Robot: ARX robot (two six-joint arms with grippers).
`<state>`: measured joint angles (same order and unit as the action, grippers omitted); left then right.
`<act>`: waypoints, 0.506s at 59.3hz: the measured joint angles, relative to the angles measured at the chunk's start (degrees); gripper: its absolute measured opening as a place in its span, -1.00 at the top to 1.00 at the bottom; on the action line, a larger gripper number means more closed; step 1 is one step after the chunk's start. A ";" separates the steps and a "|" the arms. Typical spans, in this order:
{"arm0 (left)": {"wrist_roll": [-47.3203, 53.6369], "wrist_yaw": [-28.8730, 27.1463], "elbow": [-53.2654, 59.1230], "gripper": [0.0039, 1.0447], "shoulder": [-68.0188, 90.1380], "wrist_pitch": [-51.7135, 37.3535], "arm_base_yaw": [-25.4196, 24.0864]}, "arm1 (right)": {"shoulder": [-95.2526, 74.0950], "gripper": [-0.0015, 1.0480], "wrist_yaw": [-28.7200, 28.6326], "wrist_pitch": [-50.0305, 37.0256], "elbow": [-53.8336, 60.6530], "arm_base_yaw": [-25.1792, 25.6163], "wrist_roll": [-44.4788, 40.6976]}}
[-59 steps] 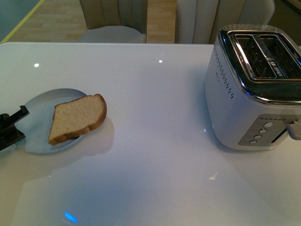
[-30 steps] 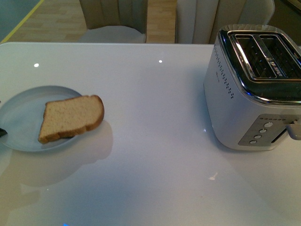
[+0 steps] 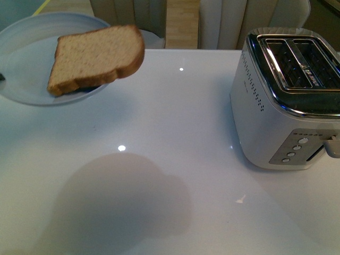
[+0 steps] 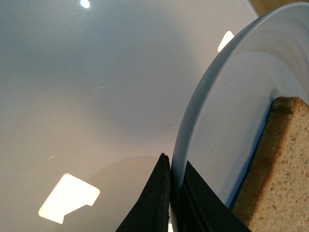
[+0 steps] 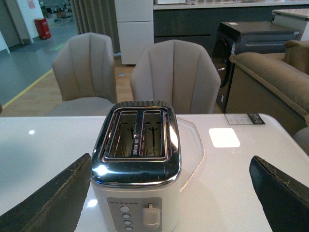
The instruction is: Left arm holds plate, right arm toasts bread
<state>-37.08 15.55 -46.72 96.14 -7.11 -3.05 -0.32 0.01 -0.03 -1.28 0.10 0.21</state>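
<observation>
left gripper (image 4: 174, 168): pinched narrow on the plate (image 3: 26, 58) rim, one edge only.
right gripper (image 5: 170, 164): spread wide, holds nothing, faces the toaster (image 3: 289, 95) slots.
plate: in the air over the table (image 3: 175, 159), far left, well apart from the toaster.
bread (image 3: 95, 56): lies on the plate, rounded end overhangs the rim.
risk: a tilt or jerk probably slides the bread off.
risk: the thin edge pinch may twist loose if the right gripper presses down while grabbing.
</observation>
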 joint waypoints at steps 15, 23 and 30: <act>-3.80 -2.82 -4.59 0.95 -2.75 3.65 8.41 | 0.00 -0.83 -0.02 0.00 0.00 0.00 0.00; -6.67 -4.39 -6.29 0.95 -3.28 5.35 12.94 | 0.00 -0.83 0.00 0.00 0.00 0.00 0.00; -8.74 -5.22 -6.51 0.95 -3.54 6.05 15.19 | 0.00 -0.83 0.00 0.00 0.00 0.00 0.00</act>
<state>-45.82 10.33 -53.23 92.60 -1.06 12.14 -0.32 0.01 -0.03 -1.28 0.10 0.21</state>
